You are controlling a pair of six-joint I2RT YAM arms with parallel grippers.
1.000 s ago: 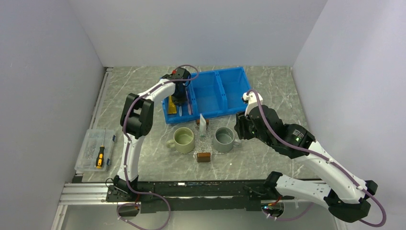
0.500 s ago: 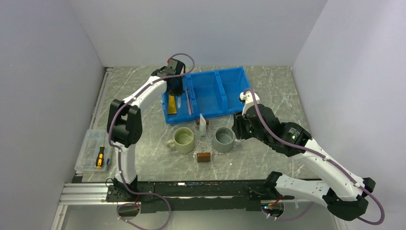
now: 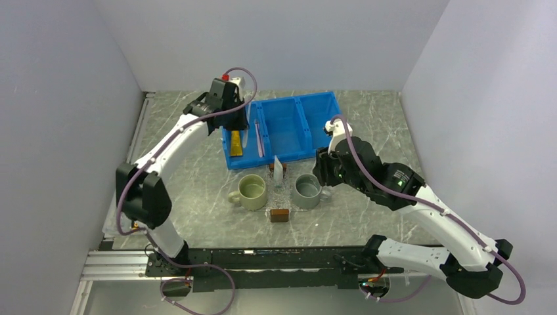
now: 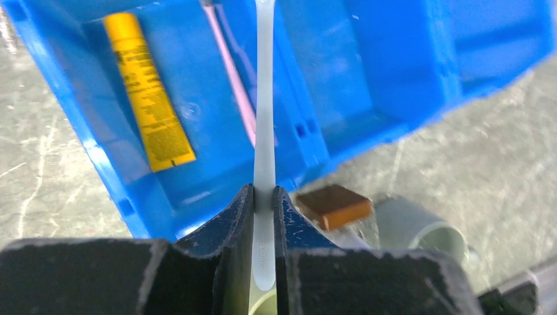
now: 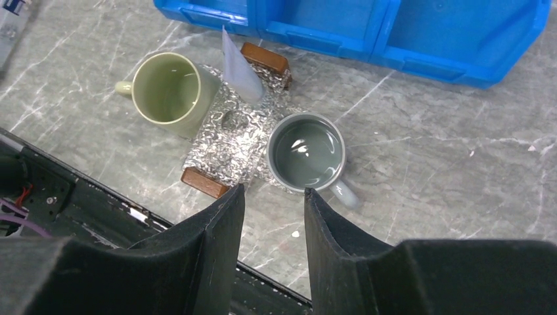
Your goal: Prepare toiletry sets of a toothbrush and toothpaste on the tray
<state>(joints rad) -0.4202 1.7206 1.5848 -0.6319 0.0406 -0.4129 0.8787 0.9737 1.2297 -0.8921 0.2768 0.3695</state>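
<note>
Left hand (image 4: 263, 193) first: what is in it?

Its fingers are pinched narrow on a white toothbrush (image 4: 264, 98), gripped near one end. The rest of the stick runs straight out ahead of the fingers.

And what lies under that hand?

The blue bin (image 4: 355, 72). Below and to the left of the hand, a yellow toothpaste (image 4: 149, 111) lies flat in the end compartment. A pink toothbrush (image 4: 235, 85) lies in that same compartment, just left of the held stick and along the divider wall. The held brush is raised above both.

Right hand (image 5: 272, 192)?

Parted to a middling gap, with nothing between the fingers. It hangs above the worktop (image 5: 446, 170), touching nothing.

Where is the tray from there?

Just ahead of the right hand, slightly to its left. The tray (image 5: 233, 147) is a clear, crinkled sheet with a brown handle block (image 5: 205, 183) at the end nearest the hand and another at the far end. A white toothpaste (image 5: 240, 69) leans up at that far end.

Anything beside it?

A green mug (image 5: 167, 88) stands at the tray's left edge. A grey mug (image 5: 307, 152) stands at its right edge, directly ahead of the hand's right finger. The bin lies beyond them all.
</note>
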